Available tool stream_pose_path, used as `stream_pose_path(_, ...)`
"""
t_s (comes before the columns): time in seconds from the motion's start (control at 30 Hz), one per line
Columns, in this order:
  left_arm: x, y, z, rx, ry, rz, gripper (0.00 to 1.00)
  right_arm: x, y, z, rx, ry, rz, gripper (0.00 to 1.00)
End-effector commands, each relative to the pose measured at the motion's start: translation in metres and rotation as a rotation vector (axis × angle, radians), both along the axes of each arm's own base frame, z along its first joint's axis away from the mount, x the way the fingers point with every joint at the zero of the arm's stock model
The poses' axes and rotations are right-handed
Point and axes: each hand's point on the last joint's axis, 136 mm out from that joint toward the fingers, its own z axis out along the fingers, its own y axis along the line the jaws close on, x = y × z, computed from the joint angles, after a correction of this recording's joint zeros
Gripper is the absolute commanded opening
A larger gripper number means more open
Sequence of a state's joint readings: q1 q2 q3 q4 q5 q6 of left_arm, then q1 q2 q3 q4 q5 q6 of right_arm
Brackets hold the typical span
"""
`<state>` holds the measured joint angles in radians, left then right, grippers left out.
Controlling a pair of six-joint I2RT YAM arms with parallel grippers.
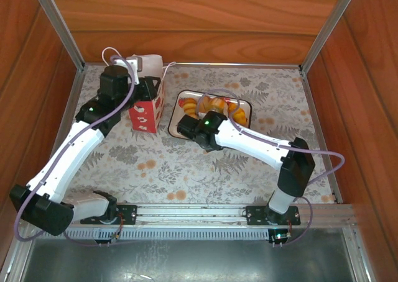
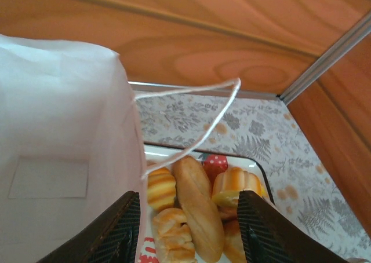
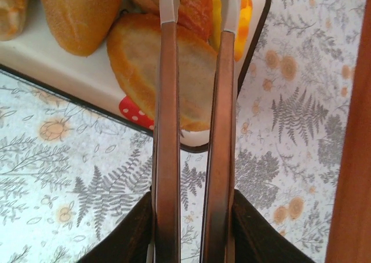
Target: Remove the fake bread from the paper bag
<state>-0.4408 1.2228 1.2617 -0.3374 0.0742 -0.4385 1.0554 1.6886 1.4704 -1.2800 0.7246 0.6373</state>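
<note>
The paper bag [image 1: 148, 111] stands upright at the back left, white above and red with small white figures below. My left gripper [image 1: 144, 83] is at its top rim, open. In the left wrist view the bag's white wall [image 2: 58, 130] runs down between the jaws [image 2: 186, 199], close against the left finger; the part of the inside that shows holds no bread. The fake bread [image 1: 217, 102] lies piled on the tray: a long loaf [image 2: 200, 205], rolls and a ridged bun. My right gripper [image 1: 208, 111] is part open, its tips [image 3: 197, 2] among the pastries above a flat roll [image 3: 136, 60]; whether they pinch one is unclear.
The white strawberry-print tray [image 1: 175, 119] with a dark rim [image 3: 58, 72] sits right of the bag on the fern-print cloth. A cord handle [image 2: 214, 118] of the bag arches over the gap. Wooden walls close in the back and both sides.
</note>
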Motion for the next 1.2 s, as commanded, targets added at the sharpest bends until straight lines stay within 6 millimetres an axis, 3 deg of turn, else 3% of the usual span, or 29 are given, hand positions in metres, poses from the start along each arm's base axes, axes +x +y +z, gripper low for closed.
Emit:
stream_pose_path(0.0, 0.003, -0.003, 0.000, 0.064, -0.013, 0.011, 0.50, -0.019, 0.014, 0.003, 0.128, 0.060, 0.059, 0.33)
stream_pose_path(0.3, 0.007, -0.006, -0.004, 0.086, -0.011, 0.011, 0.50, -0.029, 0.027, -0.001, 0.237, 0.105, 0.122, 0.39)
stream_pose_path(1.17, 0.008, 0.000, -0.001, 0.101, -0.026, 0.037, 0.50, -0.037, 0.034, -0.013, 0.257, 0.165, 0.138, 0.34)
